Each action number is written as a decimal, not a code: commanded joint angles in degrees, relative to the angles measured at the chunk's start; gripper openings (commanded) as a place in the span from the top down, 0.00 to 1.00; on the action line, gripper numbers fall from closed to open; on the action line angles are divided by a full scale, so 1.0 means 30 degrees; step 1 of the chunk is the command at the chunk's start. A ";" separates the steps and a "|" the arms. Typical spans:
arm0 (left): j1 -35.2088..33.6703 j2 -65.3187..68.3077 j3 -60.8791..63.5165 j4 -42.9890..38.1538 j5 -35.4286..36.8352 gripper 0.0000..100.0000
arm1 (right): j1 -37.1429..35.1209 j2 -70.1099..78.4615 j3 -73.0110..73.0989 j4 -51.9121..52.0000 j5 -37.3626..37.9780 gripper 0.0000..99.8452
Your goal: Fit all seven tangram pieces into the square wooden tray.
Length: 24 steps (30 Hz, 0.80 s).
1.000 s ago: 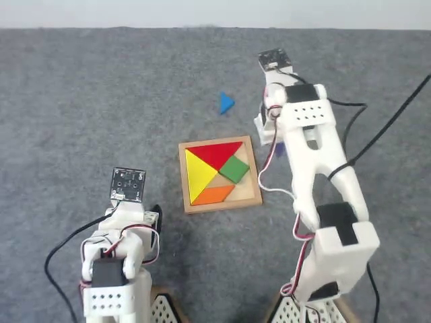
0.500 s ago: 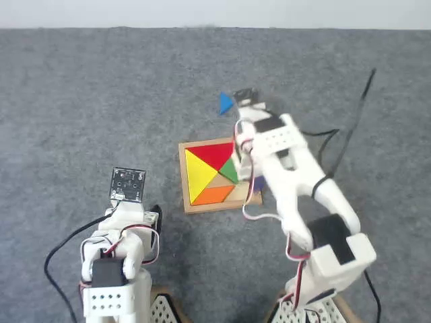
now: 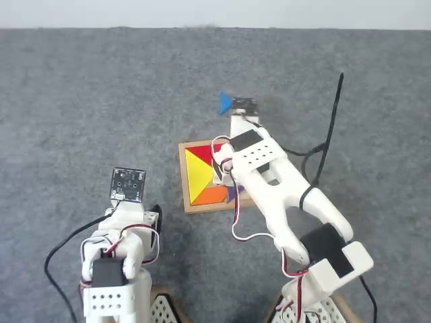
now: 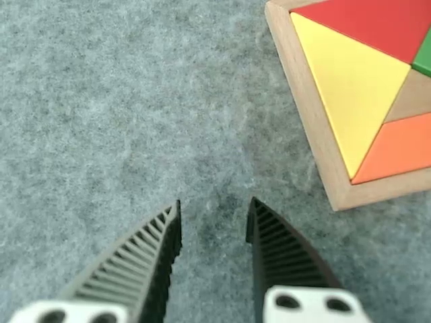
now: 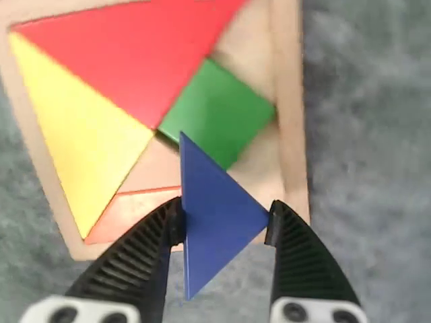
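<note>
Alignment is what my next move turns on. My right pincer (image 5: 225, 210) is closed part-way on a dark blue triangle (image 5: 211, 215). One finger sits against its long edge and the other against the opposite corner, so the long edge runs along the line of my fingers. The piece hangs above the square wooden tray (image 3: 182, 176), which sits at the centre of the high frame, and it is over the tray's lower right part there. Around the piece I see bare wood between the green square (image 5: 219, 111) and the rim on that side. I judge that gap to be the seat. The triangle's squared corner points at that rim, so I expect a small turn and a descent, not a long carry.

Lying flat in the tray are a red triangle (image 5: 135, 60), a yellow triangle (image 5: 87, 141) meeting it edge to edge, the green square at their shared point, and an orange piece (image 5: 128, 210) touching the yellow one. The held triangle is flat, plain and sharp-cornered, and level as far as I can tell.

A small blue triangle (image 3: 225, 103) lies on the grey table (image 3: 81, 101) just above the tray in the high frame. My left pincer (image 4: 214, 208) is moderately open with nothing in it, over bare table at lower left. It is near the tray's lower left corner but not touching it, so my right arm is the nearer
</note>
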 commanded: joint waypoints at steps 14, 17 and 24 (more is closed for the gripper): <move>0.0059 -0.0527 -0.0161 0.0176 -0.0117 0.85 | -0.0220 -0.1158 -0.1905 0.1304 -0.7414 0.90; 0.0059 -0.0527 -0.0161 0.0176 -0.0117 0.85 | -0.0220 -0.1158 -0.1905 0.1304 -0.7473 0.90; 0.0059 -0.0527 -0.0161 0.0176 -0.0117 0.85 | -0.0190 -0.1158 -0.1201 0.1275 -0.7355 0.90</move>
